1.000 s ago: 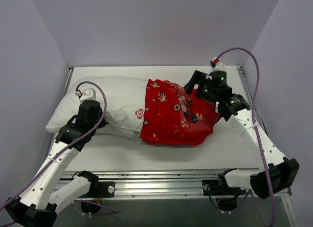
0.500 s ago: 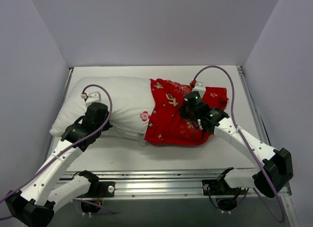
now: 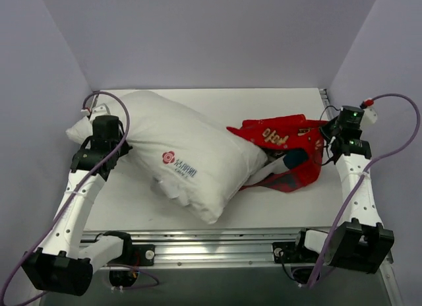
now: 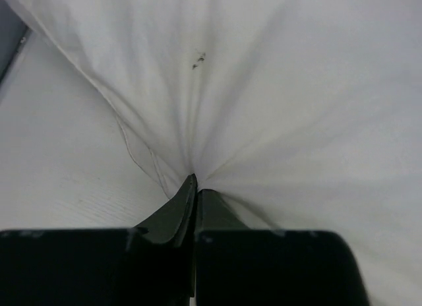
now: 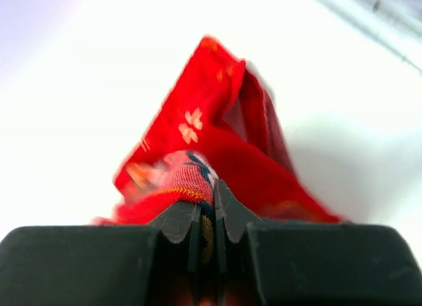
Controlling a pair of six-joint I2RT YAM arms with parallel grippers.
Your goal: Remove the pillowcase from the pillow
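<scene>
- Pillow (image 3: 198,148) looking very nearly free: the big white cushion lies slantwise across the left and middle of the table (image 3: 264,101), logo side up, almost all of it bare.
- Left gripper (image 4: 195,187) is pinched hard on a fold of the white fabric at the cushion's far-left corner, with the cloth puckering into the closed jaws.
- Right gripper (image 5: 208,190) is clamped on a bunched edge of the pillowcase (image 3: 283,138), holding it out at the right side of the table.
- The red cover is a crumpled heap with its mouth gaping toward the cushion's right end.
- Something white shows inside that mouth. I cannot tell whether it is the last corner of the cushion or the cover's own lining.
- Judgement: the bulk of the stripping looks done. What remains, if anything, is drawing that last corner clear so the two lie apart.
</scene>
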